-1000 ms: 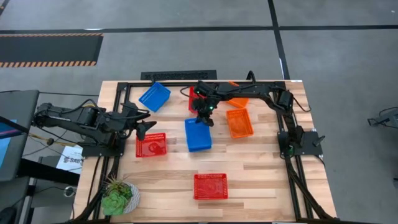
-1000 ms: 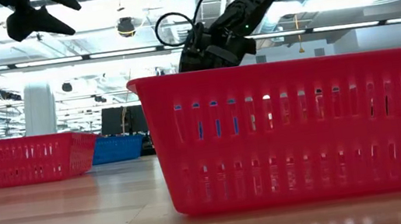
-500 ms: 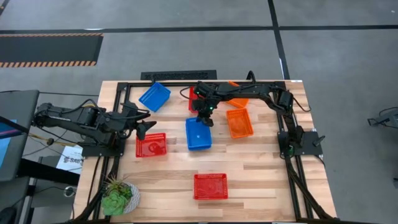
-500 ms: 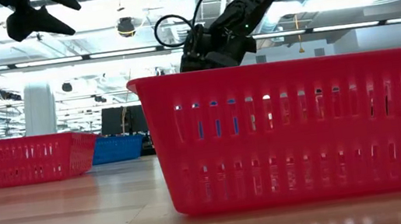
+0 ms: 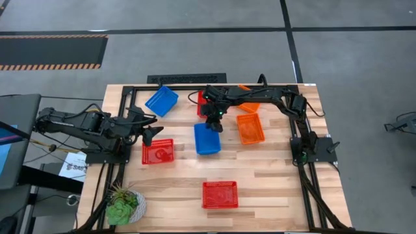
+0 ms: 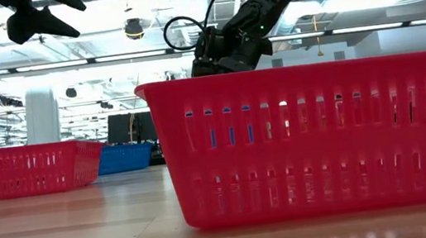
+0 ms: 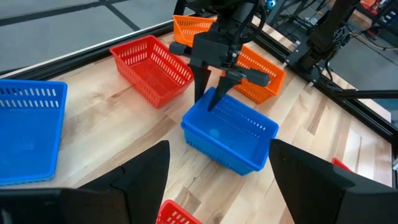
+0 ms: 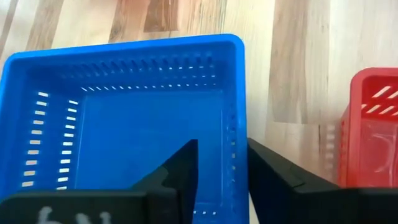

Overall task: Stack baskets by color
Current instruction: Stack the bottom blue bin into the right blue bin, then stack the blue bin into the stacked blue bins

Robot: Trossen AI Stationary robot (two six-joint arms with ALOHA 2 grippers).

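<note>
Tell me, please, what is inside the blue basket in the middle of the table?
The blue basket looks empty; one finger of the right claw dips inside its rim. The fingers cover part of its floor.

Right claw (image 8: 221, 165) now loosened on blue basket (image 5: 207, 138)

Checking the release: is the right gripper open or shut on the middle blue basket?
Open. The right wrist view shows the right gripper straddling the blue basket wall with gaps either side; the basket sits flat on the table.
</note>
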